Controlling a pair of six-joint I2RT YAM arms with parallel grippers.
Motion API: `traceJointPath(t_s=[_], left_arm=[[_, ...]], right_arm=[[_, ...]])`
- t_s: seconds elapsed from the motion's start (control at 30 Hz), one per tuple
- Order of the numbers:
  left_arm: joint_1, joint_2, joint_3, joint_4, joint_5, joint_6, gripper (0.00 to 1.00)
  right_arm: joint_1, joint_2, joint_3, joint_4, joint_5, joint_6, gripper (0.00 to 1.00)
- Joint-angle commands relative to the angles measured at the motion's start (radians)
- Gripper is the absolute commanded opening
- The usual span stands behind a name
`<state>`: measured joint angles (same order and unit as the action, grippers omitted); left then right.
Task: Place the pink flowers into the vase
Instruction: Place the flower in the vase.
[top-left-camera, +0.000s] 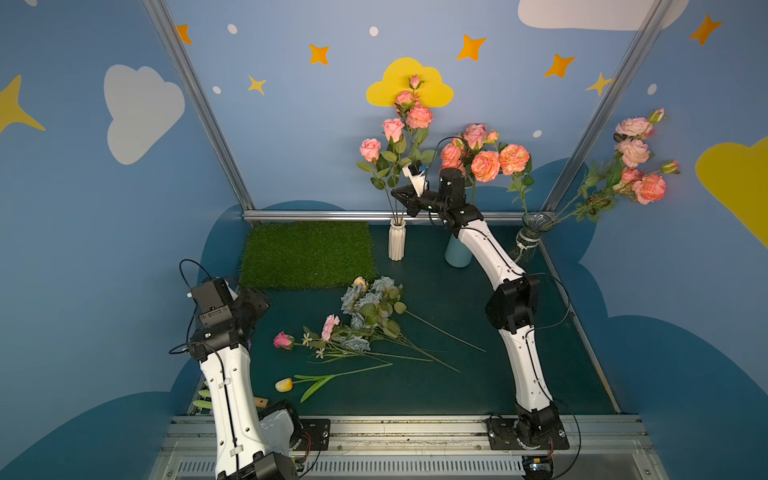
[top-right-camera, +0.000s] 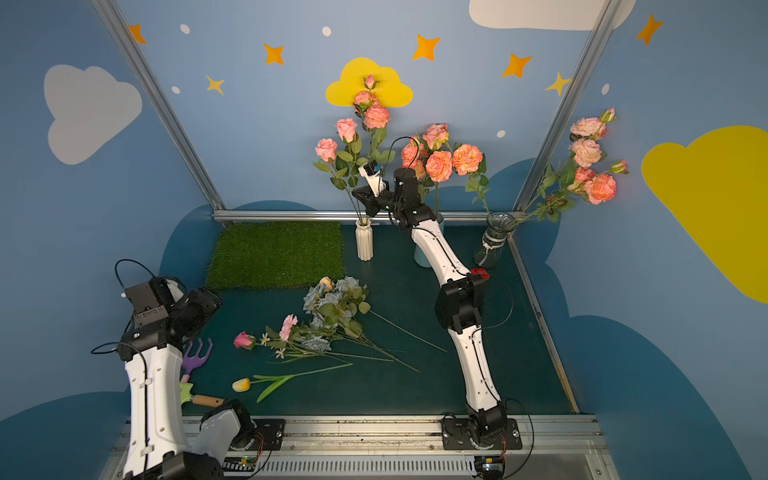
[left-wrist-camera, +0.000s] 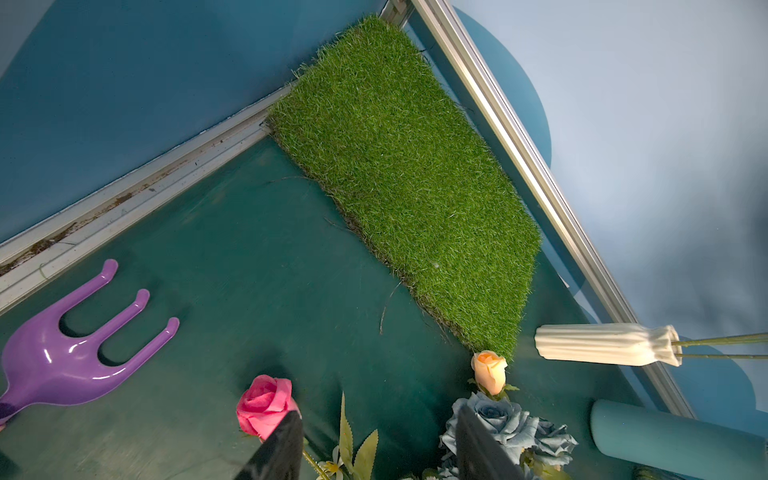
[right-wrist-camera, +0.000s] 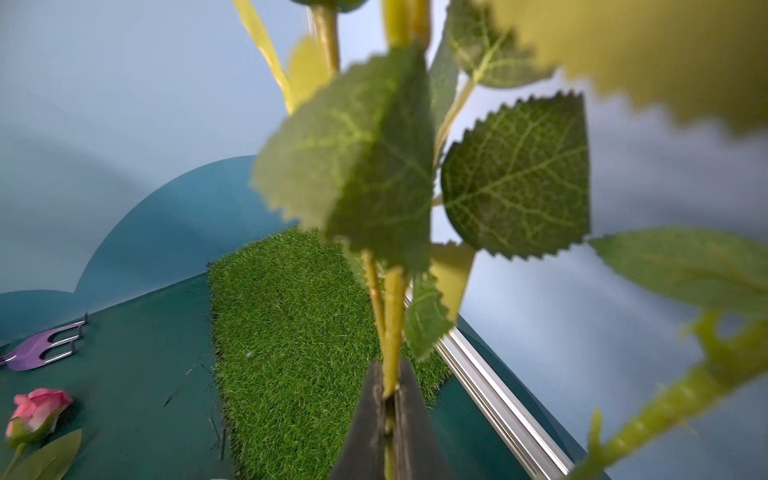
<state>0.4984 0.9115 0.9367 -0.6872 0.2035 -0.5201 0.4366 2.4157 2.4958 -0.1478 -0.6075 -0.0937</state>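
Right fingers (right-wrist-camera: 409, 428) are clamped on a stem of the pink flowers (top-left-camera: 392, 129) standing in the white vase (top-left-camera: 397, 243), five blooms counting the top bud, though blurry leaves (right-wrist-camera: 515, 183) swamp that wrist view; left fingers (left-wrist-camera: 282, 449) are spread with nothing between them, by the left wall, left of the loose flowers. Three vases total: the blue vase (top-left-camera: 454, 255) just beside the white vase is mostly hidden behind the right arm (top-left-camera: 490, 253), the glass vase (top-left-camera: 530, 241) stands beyond it. Loose on the counter (top-left-camera: 457, 374): one deep-pink rose (top-left-camera: 283, 340), one yellow tulip (top-left-camera: 284, 385), and grey-blue roses (top-left-camera: 370, 301) too tangled to count.
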Motion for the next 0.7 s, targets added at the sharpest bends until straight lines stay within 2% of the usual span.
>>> traceJointPath(t_s=[0.0,0.67], left_arm=[[0.005,-0.013,-0.01,0.011,0.016,0.003,0.6],[0.005,-0.025,-0.014,0.015,0.023,0.001,0.6]], right_arm=[[-0.001,0.006,-0.011,-0.024,0.06,-0.015,0.0],[0.024,0.016,-0.063,-0.035,0.138,-0.029,0.0]])
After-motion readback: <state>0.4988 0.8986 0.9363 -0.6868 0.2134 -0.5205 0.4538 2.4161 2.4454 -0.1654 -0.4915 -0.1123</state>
